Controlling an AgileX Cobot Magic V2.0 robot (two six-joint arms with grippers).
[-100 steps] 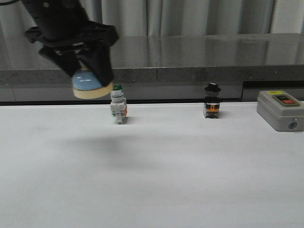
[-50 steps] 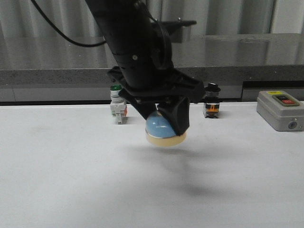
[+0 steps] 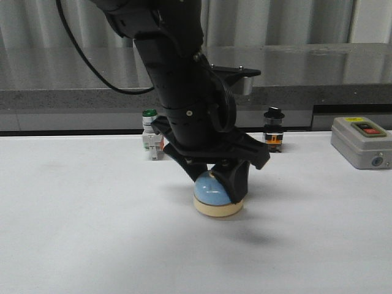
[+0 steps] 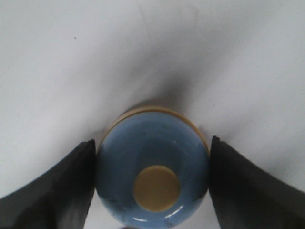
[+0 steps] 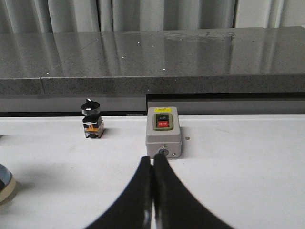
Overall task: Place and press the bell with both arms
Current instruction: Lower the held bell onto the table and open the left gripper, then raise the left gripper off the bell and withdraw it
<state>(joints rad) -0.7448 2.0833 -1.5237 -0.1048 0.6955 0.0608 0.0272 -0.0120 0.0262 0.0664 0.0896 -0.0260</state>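
Observation:
The light-blue bell (image 3: 218,195) with its cream base sits down at the white table's surface in the middle of the front view. My left gripper (image 3: 218,184) comes down on it from above and is shut on its dome. In the left wrist view the two black fingers (image 4: 71,186) press both sides of the bell (image 4: 152,157), and its cream button (image 4: 157,188) shows on top. My right gripper (image 5: 152,160) is shut and empty, well above the table in front of the grey box. The bell's edge (image 5: 5,183) shows in the right wrist view.
A green-capped white push-button switch (image 3: 150,136) and a black-knob switch (image 3: 273,130) stand along the table's back edge. A grey box with red and green buttons (image 3: 361,141) sits at the back right and shows in the right wrist view (image 5: 163,131). A dark stone ledge (image 3: 294,73) runs behind the table.
My left arm has carried the bell from high at the left, rightward and down to the table's middle. The grip on the bell has stayed shut.

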